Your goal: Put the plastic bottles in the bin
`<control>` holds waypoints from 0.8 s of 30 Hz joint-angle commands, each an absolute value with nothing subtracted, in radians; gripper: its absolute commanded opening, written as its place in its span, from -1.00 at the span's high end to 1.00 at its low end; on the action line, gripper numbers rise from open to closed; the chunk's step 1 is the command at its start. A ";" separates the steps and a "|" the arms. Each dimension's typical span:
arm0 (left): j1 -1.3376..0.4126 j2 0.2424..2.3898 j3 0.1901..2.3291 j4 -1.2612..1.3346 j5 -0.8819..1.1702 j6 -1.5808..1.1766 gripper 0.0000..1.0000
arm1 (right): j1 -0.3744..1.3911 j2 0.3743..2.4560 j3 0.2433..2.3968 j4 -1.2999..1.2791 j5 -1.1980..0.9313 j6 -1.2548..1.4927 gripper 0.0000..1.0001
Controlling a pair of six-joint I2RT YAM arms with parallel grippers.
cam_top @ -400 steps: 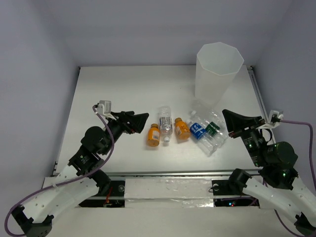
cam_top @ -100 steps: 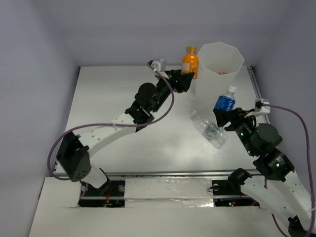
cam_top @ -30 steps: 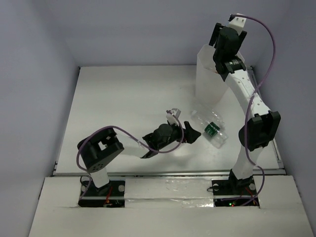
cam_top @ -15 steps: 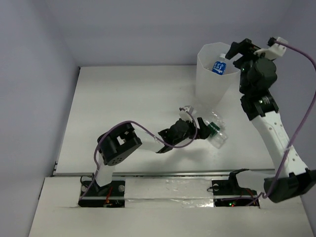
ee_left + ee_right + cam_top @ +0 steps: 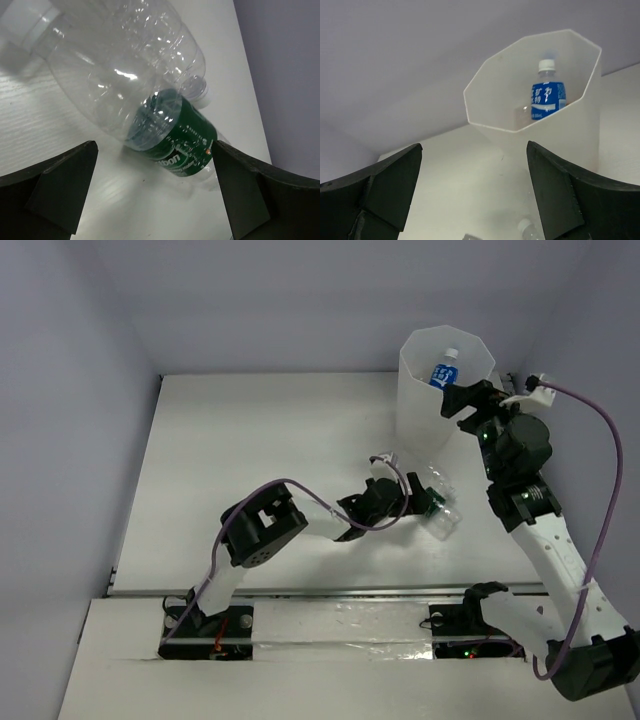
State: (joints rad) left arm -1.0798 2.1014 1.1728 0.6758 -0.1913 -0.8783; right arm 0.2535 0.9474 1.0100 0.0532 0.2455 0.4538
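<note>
The bin (image 5: 425, 420) stands at the back right of the table, and a blue-labelled plastic bottle (image 5: 442, 373) stands upright inside it, also seen in the right wrist view as the bottle (image 5: 547, 97) in the bin (image 5: 580, 135). Two clear plastic bottles lie together on the table: a green-labelled one (image 5: 182, 135) and a plain clear one (image 5: 125, 70) across it. My left gripper (image 5: 155, 200) is open right in front of them, its fingers to either side of the green label (image 5: 431, 502). My right gripper (image 5: 458, 408) hangs open and empty beside the bin's rim.
The white table (image 5: 250, 460) has a metal rail along its right edge (image 5: 522, 440). Grey walls close in the back and sides. The left arm stretches low across the table's middle toward the right.
The right gripper has come away from above the bin and dropped to its right side, leaving the blue-labelled bottle inside. The left gripper has reached rightward up to the two lying bottles.
</note>
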 commanded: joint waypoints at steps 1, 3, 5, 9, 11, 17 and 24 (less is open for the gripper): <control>-1.068 2.112 1.230 0.681 -0.225 -0.893 -0.96 | 0.250 0.896 0.960 0.072 0.141 0.488 -0.81; -1.068 2.121 1.246 0.683 -0.221 -0.891 -0.96 | 0.250 0.885 0.914 0.077 0.117 0.500 -0.81; -1.068 2.149 1.281 0.655 -0.213 -0.893 -0.96 | 0.259 0.879 0.894 0.078 0.091 0.503 -0.81; -1.058 2.192 1.322 0.615 -0.210 -0.902 -0.96 | 0.259 0.864 0.864 0.071 0.063 0.505 -0.81; -1.049 2.203 1.336 0.586 -0.233 -0.897 -0.95 | 0.259 0.853 0.850 0.063 0.028 0.508 -0.82; -1.040 2.183 1.310 0.555 -0.301 -0.864 -0.74 | 0.259 0.778 0.790 0.014 -0.048 0.531 -0.78; -1.031 2.099 1.140 0.595 -0.342 -0.799 -0.17 | 0.259 0.804 0.667 -0.064 0.023 0.543 0.26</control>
